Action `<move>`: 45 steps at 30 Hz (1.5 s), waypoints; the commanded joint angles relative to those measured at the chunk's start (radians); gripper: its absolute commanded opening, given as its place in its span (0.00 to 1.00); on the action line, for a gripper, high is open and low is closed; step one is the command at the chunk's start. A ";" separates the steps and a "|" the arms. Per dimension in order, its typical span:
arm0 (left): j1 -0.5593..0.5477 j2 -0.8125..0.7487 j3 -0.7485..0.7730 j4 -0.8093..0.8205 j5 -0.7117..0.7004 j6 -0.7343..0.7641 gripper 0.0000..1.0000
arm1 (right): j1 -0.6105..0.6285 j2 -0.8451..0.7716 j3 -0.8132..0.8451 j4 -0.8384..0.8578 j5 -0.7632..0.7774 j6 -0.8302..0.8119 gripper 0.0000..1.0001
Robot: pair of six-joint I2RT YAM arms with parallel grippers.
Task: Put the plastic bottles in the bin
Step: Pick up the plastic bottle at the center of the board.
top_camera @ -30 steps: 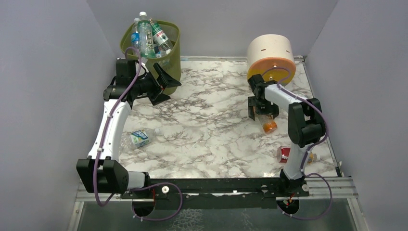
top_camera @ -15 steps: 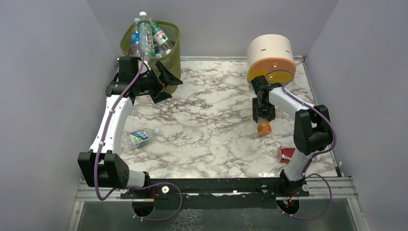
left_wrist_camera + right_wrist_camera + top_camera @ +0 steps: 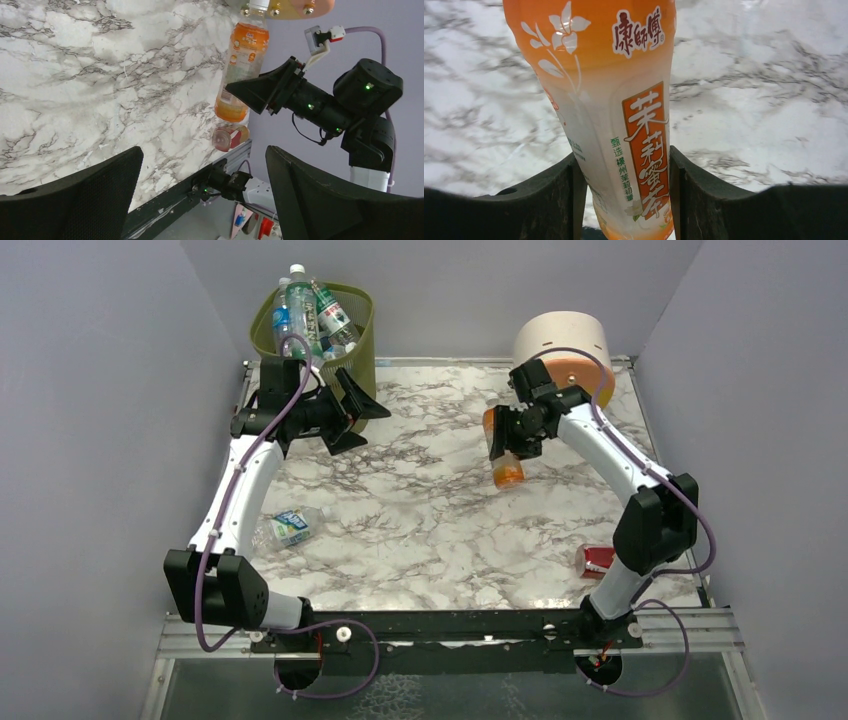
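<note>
My right gripper [image 3: 510, 435] is shut on the orange-labelled bottle [image 3: 508, 472] and holds it above the marble table, left of the cream cylinder. In the right wrist view both pads press the bottle's [image 3: 619, 100] white-and-orange label. The left wrist view shows that bottle [image 3: 243, 65] hanging in the air. The olive mesh bin [image 3: 362, 315] stands at the back left with several bottles sticking out. My left gripper [image 3: 355, 412] is open and empty just in front of the bin. A blue-labelled bottle [image 3: 285, 527] lies at the near left. A red-labelled bottle [image 3: 597, 560] lies at the near right.
The cream cylinder [image 3: 562, 345] with an orange face stands at the back right, just behind my right wrist. Grey walls close in the table on three sides. A black rail [image 3: 450, 625] carrying the arm bases runs along the near edge.
My right gripper shut on the orange-labelled bottle, lifted it off the table and carried it left and toward the back. My left arm shifted slightly to the right, still open.
</note>
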 commanded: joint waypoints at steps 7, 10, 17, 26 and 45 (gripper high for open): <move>-0.003 -0.052 -0.123 0.254 0.055 -0.179 0.99 | 0.036 -0.080 0.091 -0.034 -0.324 0.072 0.51; -0.004 -0.083 -0.182 0.367 0.060 -0.255 0.99 | 0.055 -0.068 0.134 -0.035 -0.372 0.080 0.52; -0.006 -0.096 -0.212 0.417 0.050 -0.291 0.99 | 0.101 -0.013 0.236 -0.037 -0.473 0.102 0.53; -0.006 -0.104 -0.238 0.476 0.045 -0.325 0.99 | 0.152 0.038 0.292 -0.012 -0.574 0.126 0.53; -0.005 -0.125 -0.336 0.566 0.021 -0.308 0.99 | 0.206 0.065 0.302 0.034 -0.647 0.139 0.54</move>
